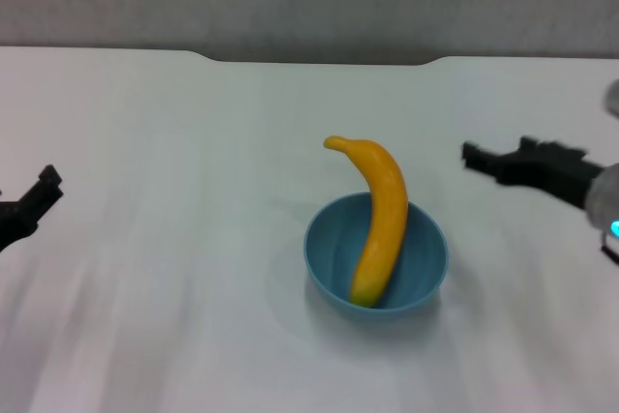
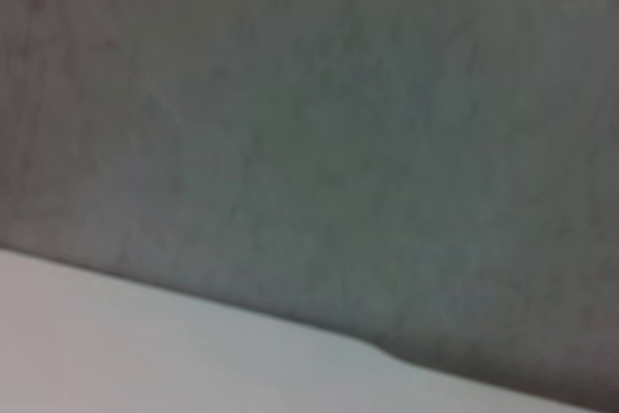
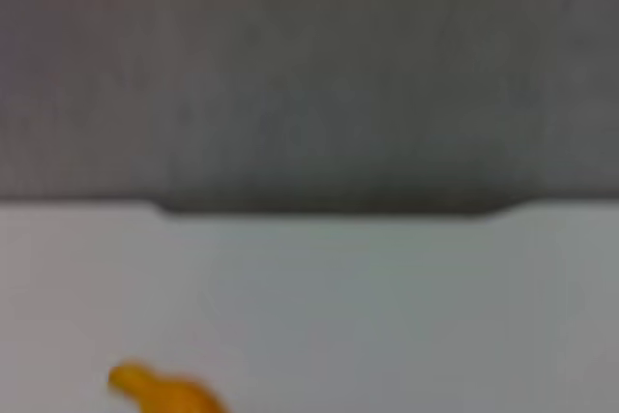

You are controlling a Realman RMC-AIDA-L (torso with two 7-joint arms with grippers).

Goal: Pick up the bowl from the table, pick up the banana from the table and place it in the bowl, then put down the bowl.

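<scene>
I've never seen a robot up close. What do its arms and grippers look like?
The left gripper and the right gripper are both matt black and angular. Behind the right one sits a rounded pale grey wrist section with a small turquoise light.

banana (image 1: 379,221) in bowl (image 1: 334,253), bowl on table (image 1: 174,191), stem over far rim

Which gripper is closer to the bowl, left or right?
The right gripper: it hovers just beyond the bowl on the robot's right. The left gripper sits far off at the table's left edge. Neither touches the bowl or banana.
</scene>
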